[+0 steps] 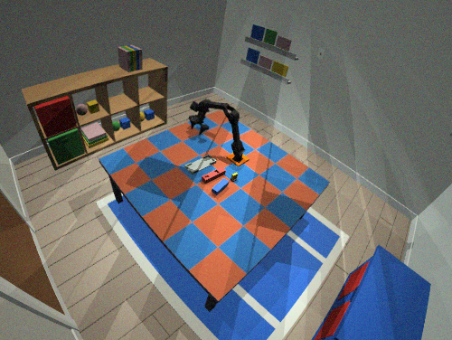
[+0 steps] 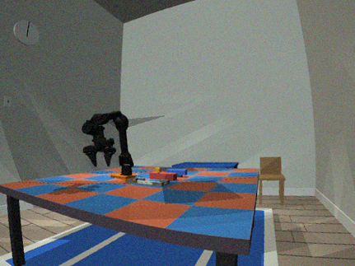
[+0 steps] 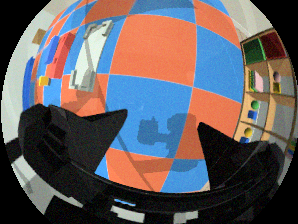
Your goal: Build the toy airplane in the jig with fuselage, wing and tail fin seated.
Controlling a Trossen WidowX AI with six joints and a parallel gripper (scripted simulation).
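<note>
1. Blue and orange checks cover the table, where the pale jig lies flat.
2. Just beside the jig, and outside it, lies the red fuselage.
3. Beyond the fuselage from the jig lies the blue wing, separate from it.
4. The small yellow tail fin also sits loose, on the jig's fuselage side.
5. Well apart from the jig, the gripper hangs above the table, fingers spread wide with nothing between them.
6. Farthest from the jig, past the table's edge, stands a wooden shelf unit.
</note>
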